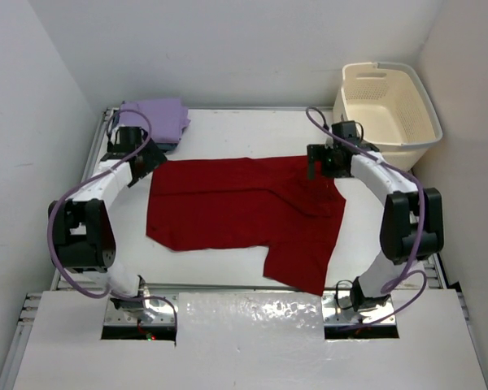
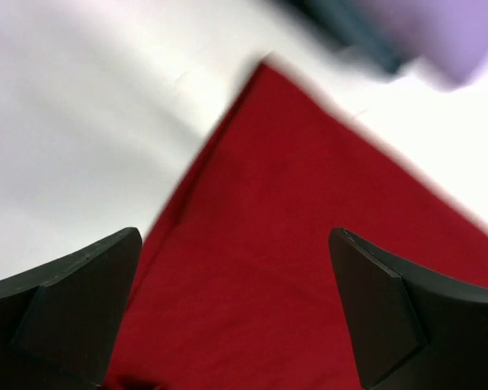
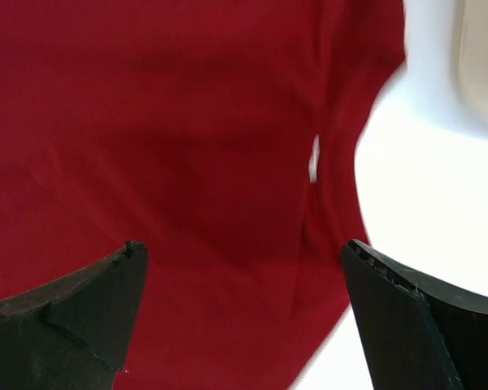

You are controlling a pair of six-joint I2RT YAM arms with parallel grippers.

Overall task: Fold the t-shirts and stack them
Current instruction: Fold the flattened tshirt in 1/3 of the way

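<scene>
A bright red t-shirt [image 1: 244,215] lies partly folded across the middle of the white table, one flap reaching toward the near edge. Its far left corner [image 2: 293,211] sits below my left gripper [image 2: 236,268], which is open with nothing between its fingers. My right gripper [image 3: 240,268] hovers open over the shirt's far right edge [image 3: 187,146]. In the top view the left gripper [image 1: 152,160] and right gripper [image 1: 314,166] stand at the shirt's two far corners. A folded lavender t-shirt [image 1: 156,120] lies at the far left on top of a darker folded one, blurred in the left wrist view [image 2: 447,32].
A cream plastic laundry basket [image 1: 388,110] stands at the far right corner, its side showing in the right wrist view [image 3: 480,57]. Bare white table [image 1: 228,130] lies beyond the red shirt. The raised table frame [image 1: 98,138] runs along the left side.
</scene>
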